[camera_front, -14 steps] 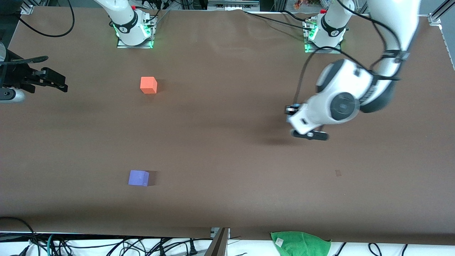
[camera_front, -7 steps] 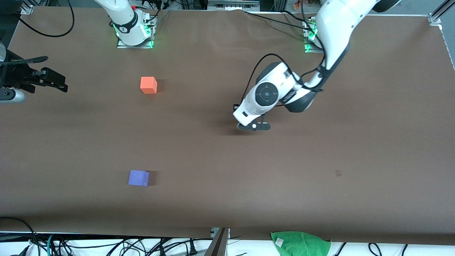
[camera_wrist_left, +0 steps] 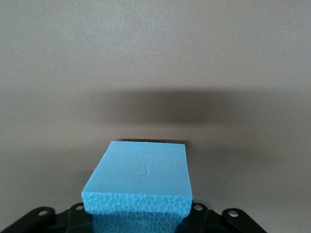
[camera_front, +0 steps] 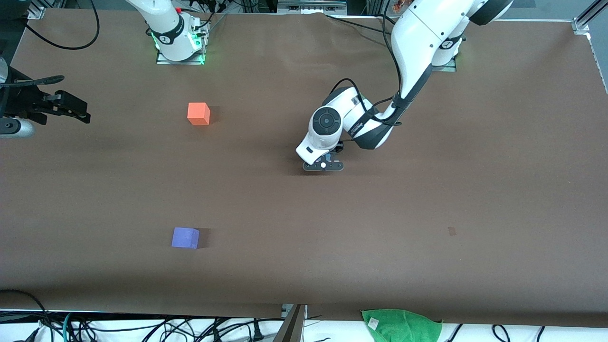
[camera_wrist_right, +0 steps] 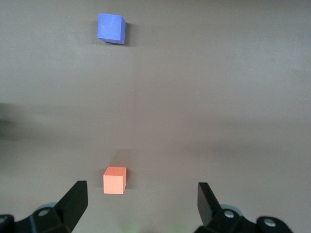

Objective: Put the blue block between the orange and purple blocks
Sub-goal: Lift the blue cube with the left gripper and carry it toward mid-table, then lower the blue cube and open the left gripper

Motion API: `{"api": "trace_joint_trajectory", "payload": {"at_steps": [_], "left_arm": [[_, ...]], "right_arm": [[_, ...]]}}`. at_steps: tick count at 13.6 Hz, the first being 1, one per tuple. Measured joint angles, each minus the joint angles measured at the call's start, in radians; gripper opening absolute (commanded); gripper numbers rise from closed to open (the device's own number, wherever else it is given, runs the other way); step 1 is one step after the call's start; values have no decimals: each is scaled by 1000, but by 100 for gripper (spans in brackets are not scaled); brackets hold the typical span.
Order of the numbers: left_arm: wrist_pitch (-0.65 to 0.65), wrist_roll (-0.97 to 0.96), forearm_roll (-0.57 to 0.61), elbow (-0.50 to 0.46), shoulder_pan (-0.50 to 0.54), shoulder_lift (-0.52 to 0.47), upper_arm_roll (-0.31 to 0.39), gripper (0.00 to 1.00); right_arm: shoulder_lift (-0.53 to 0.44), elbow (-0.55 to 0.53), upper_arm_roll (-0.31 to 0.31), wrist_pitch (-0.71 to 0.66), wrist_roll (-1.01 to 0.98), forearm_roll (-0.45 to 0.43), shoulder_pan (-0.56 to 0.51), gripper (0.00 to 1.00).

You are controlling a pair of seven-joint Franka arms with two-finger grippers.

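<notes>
The blue block (camera_wrist_left: 141, 179) is a light sky-blue cube, and my left gripper (camera_wrist_left: 139, 216) is shut on it. In the front view the left gripper (camera_front: 323, 165) hangs low over the middle of the table, and its wrist hides the block. The orange block (camera_front: 198, 114) sits toward the right arm's end, close to that arm's base. The purple block (camera_front: 185, 238) lies nearer the front camera, in line with the orange one. My right gripper (camera_wrist_right: 141, 186) waits open and empty high over the table. Below it are the orange block (camera_wrist_right: 114, 180) and the purple block (camera_wrist_right: 111, 28).
A green cloth (camera_front: 401, 325) lies off the table's near edge among cables. A small dark mark (camera_front: 451, 231) is on the brown table cover toward the left arm's end. The two arm bases (camera_front: 179, 45) stand along the farthest edge.
The left arm has swung from its own end of the table to the middle, carrying the blue block, and moved less in the last half second. The blocks and right arm stayed put.
</notes>
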Motion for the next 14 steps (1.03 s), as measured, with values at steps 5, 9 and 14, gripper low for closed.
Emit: {"api": "trace_joint_trajectory", "payload": {"at_steps": [5,9,14], "left_arm": [[0,0,5,13,2,0,7,100],[-95,0,5,47,22,-51,5,100],[-482,3,5,94,49,-292,5,100]], "right_arm": [[0,0,2,6,0,0,1,100],[8,0,3,10,0,0,2,100],[38,-1,3,17,0,0,2,100]]}}
